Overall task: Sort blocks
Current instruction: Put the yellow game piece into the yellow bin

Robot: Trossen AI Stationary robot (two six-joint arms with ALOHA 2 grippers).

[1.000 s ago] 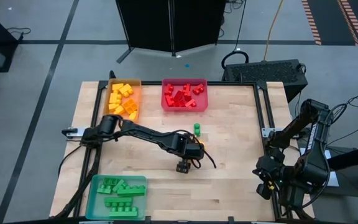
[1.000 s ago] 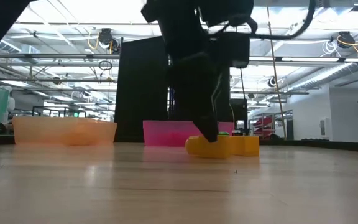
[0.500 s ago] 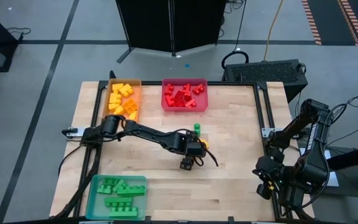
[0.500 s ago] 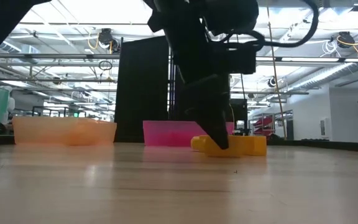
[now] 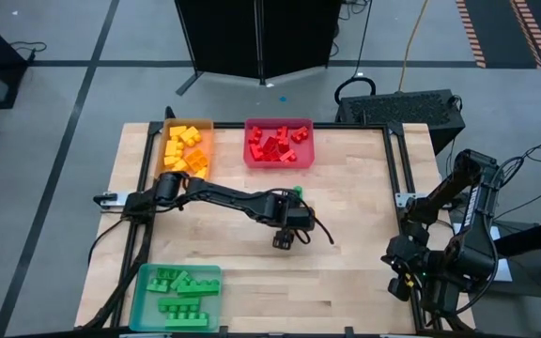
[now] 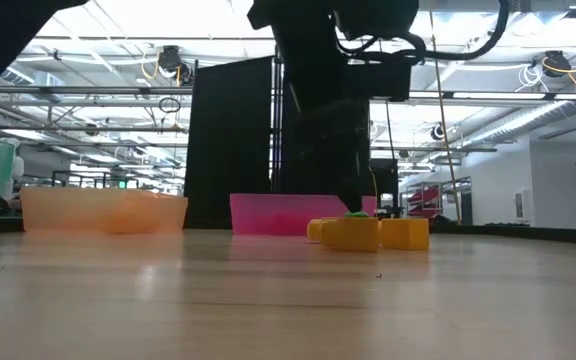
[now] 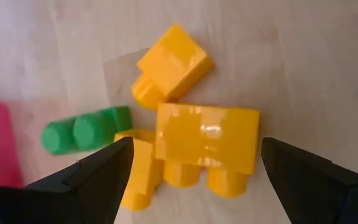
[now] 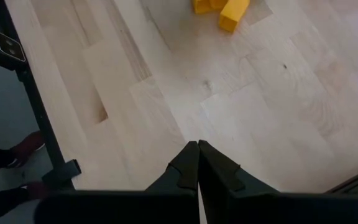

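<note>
Wooden table (image 5: 346,272) with filled orange, red and teal trays. Beside the red tray (image 5: 279,144), the left gripper (image 7: 191,158) has shifted closer, jaws wide open over loose yellow blocks (image 7: 207,144), none grasped yet. Right gripper (image 8: 197,163) waits, jaws closed.

Even overhead lighting, soft shadows, close views blurred.

The table (image 5: 346,272) is lit evenly from above in the high view, and only faint shadows are cast. In the low view, bright ceiling strips are seen behind the left arm, which is reduced to a dark silhouette. Glare is carried on the large yellow block (image 7: 207,138) in the left wrist view, where the fingers (image 7: 98,171) are rendered soft and out of focus.
</note>
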